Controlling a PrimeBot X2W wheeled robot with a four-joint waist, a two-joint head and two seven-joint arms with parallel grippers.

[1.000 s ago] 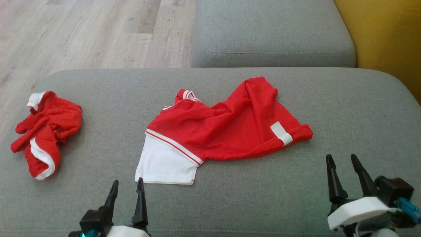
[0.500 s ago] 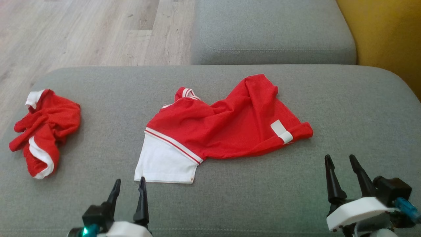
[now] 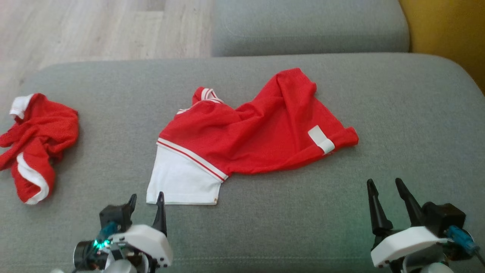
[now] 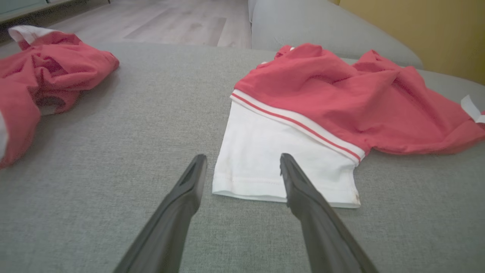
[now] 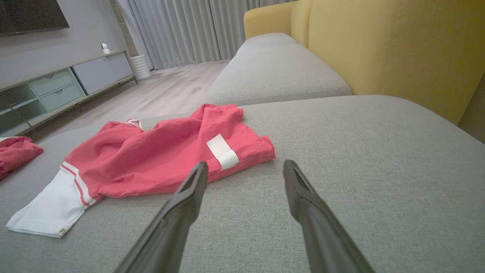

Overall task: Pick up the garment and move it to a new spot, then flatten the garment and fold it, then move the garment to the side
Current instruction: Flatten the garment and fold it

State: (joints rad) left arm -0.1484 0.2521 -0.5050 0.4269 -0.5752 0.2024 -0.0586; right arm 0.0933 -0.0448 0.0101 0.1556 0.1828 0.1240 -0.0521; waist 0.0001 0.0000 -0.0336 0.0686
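The garment [image 3: 254, 140], a red shirt with a white sleeve and a white tab, lies rumpled in the middle of the grey cushion [image 3: 398, 113]; it shows too in the left wrist view [image 4: 341, 102] and the right wrist view [image 5: 159, 159]. My left gripper [image 3: 146, 199] is open, its tips just short of the white sleeve's hem [image 4: 280, 189]. My right gripper [image 3: 382, 184] is open as well, hovering off the cushion below and right of the shirt's tabbed corner [image 5: 223, 151]. Neither holds anything.
A second crumpled red and white garment [image 3: 34, 144] lies at the cushion's left end. Another grey cushion [image 3: 310, 26] sits behind, a yellow sofa back [image 3: 447, 34] at the right. Wood floor [image 3: 94, 30] is beyond the far left edge.
The head camera has tilted, so the whole scene has slid up-left in view. My left gripper has turned and moved closer to the white sleeve's hem. The garments lie as before.
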